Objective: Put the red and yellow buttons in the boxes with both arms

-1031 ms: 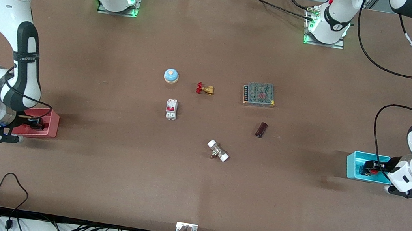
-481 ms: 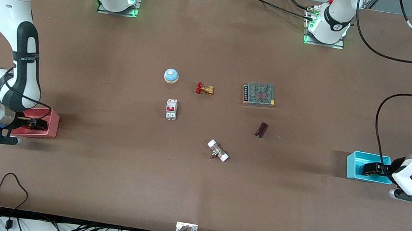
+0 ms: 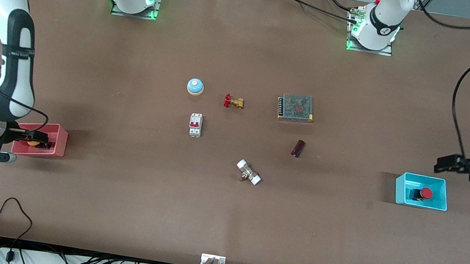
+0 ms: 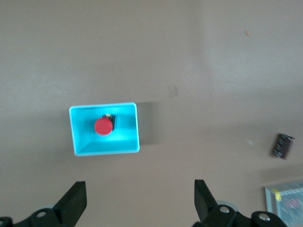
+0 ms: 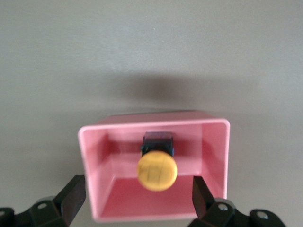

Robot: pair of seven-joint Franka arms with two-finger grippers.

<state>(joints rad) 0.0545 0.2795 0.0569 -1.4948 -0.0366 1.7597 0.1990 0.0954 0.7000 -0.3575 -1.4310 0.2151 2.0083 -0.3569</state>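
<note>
Both buttons are already in their boxes, so the step in hand is, in my judgement, only the retreat. You should lift each arm straight up before you swing it away, so that no finger catches a box rim and drags the box.

The left gripper (image 3: 444,163) hangs over the bare table just beside the cyan rectangular plastic box (image 3: 400,191), at the left arm's end of the table. Its jaws stand wide apart and hold nothing. The right gripper (image 3: 36,139) is low over the pink-red rectangular plastic box (image 3: 60,141), at the right arm's end. In the right wrist view its jaws are spread to both sides of the box and grip nothing, so here you have less room; go up slowly.

The red push-button with the round mushroom cap (image 3: 425,193) sits inside the cyan box (image 4: 128,137), on its floor, with the cap up and the black base partly hidden under it. The orange-yellow push-button with the same cap (image 5: 157,170) rests inside the pink-red box (image 5: 215,156), its black base toward one wall. It seems to lean a little, but I cannot be sure from this angle.
</note>
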